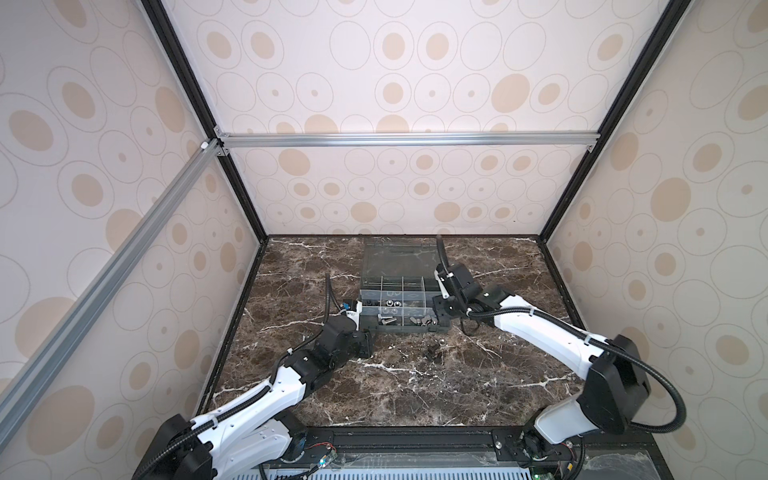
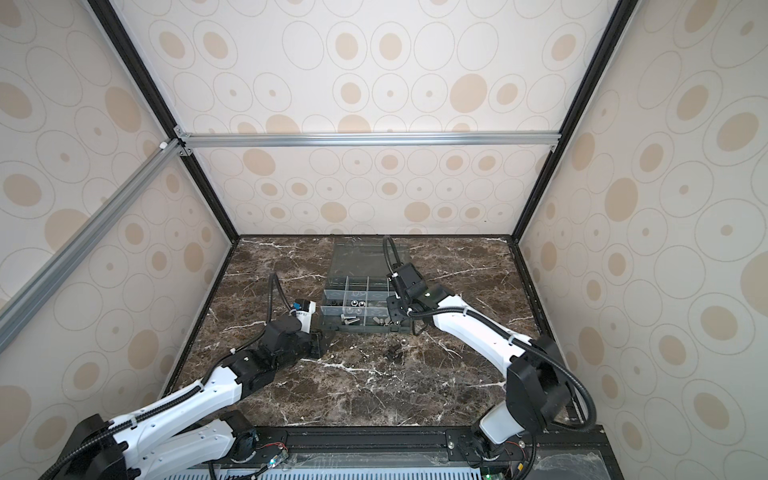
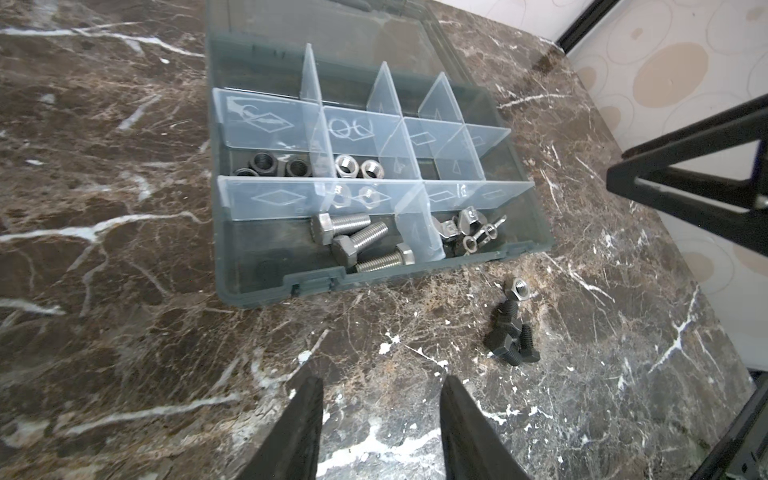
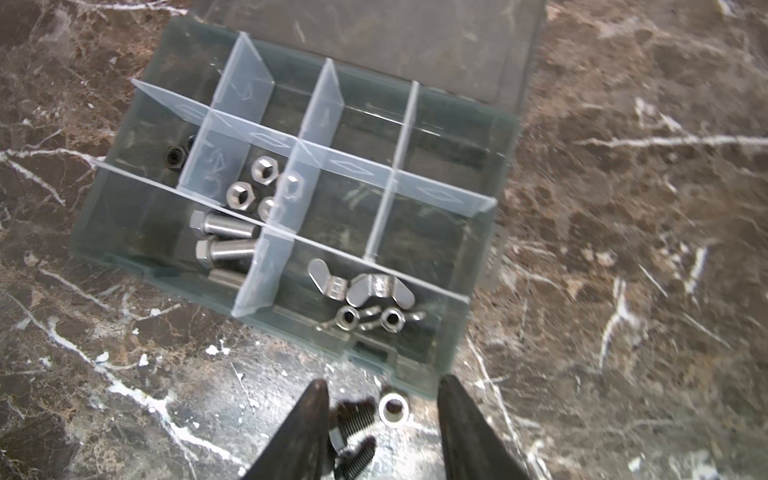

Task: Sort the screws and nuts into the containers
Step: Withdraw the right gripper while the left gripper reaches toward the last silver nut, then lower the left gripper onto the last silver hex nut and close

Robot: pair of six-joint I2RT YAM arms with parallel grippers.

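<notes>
I read the table (image 3: pixel 124 353) as polished brown marble-look stone, glossy, with white veins. The organizer box (image 3: pixel 266 297) is smooth, dark grey translucent plastic. Its dividers (image 3: pixel 266 199) are clear, faintly frosted plastic, and its lid (image 4: pixel 395 37) looks scuffed. In its near row the screws (image 3: pixel 353 239) and wing nuts (image 4: pixel 365 286) are bright bare metal. Behind them I get shiny silver nuts (image 3: pixel 357 166) and matt dark nuts (image 3: pixel 270 164). The loose black screws (image 3: pixel 511 336) on the table look dull.

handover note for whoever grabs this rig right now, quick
Left gripper: open, empty, over the table near the box's left front corner.
Right gripper: open, empty, by the box's right end.
Done: silver screws, silver nuts, black nuts and wing nuts sit apart in the box.
Left: a loose silver nut and black screws on the table in front.
</notes>
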